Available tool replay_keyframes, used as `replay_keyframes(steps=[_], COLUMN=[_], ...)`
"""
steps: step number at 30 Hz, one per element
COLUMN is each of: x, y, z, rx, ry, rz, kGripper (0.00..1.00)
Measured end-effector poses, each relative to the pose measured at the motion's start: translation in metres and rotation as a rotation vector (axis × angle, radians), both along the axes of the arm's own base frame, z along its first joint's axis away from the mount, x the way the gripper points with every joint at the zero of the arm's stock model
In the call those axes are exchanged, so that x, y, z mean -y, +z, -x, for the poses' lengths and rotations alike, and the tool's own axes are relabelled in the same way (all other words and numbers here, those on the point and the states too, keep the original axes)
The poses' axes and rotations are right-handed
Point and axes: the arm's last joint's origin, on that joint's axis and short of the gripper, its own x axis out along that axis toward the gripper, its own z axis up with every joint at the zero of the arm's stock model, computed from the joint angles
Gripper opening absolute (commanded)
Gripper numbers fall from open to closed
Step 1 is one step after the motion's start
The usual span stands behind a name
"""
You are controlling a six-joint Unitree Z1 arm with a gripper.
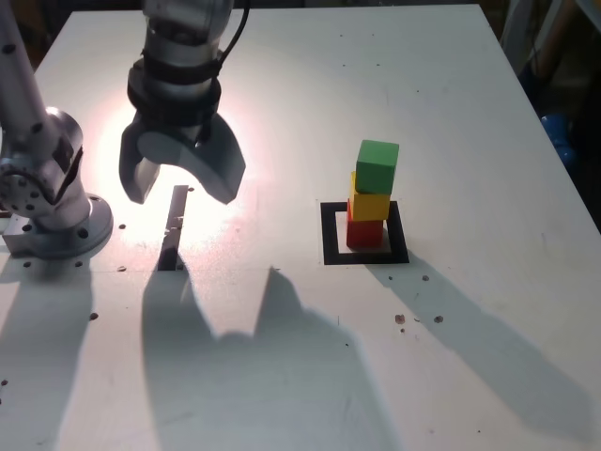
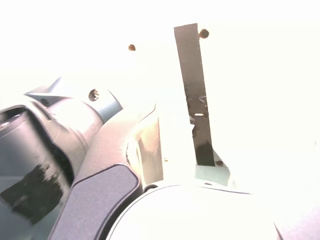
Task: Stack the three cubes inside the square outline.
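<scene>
In the exterior view the three cubes stand as one stack in the centre-right of the frame: the red cube (image 1: 364, 233) at the bottom, the yellow cube (image 1: 369, 204) on it, and the green cube (image 1: 377, 165) on top. The green one sits slightly askew and shifted toward the frame's right compared with the two below it. The red cube rests inside the square outline (image 1: 331, 235), on its white centre, with the black border showing on all sides around it.

The gripper (image 1: 180, 188) hangs in the upper left of the frame, well apart from the stack, pointing down at the white desk (image 1: 488, 310). Its jaws are spread wide and hold nothing. Just below them a thin black strip (image 1: 173, 235) lies on the desk in a brightly lit patch. The arm's round base (image 1: 52, 211) sits at the left edge of the frame. Long dark shadows fall across the lower half of the desk.

The wrist view is heavily overexposed; only the black strip (image 2: 195, 95) and some holes against the washed-out desk, the arm's base at the left and part of the gripper body in the lower part of the frame can be made out.
</scene>
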Motion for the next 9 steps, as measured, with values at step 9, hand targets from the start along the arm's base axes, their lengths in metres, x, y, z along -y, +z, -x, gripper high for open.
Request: replay_keyframes(steps=[9], x=[-0.003], y=[-0.018], z=[0.011], rx=[-0.019], ry=[0.022], rz=[0.017], kGripper=[1.00])
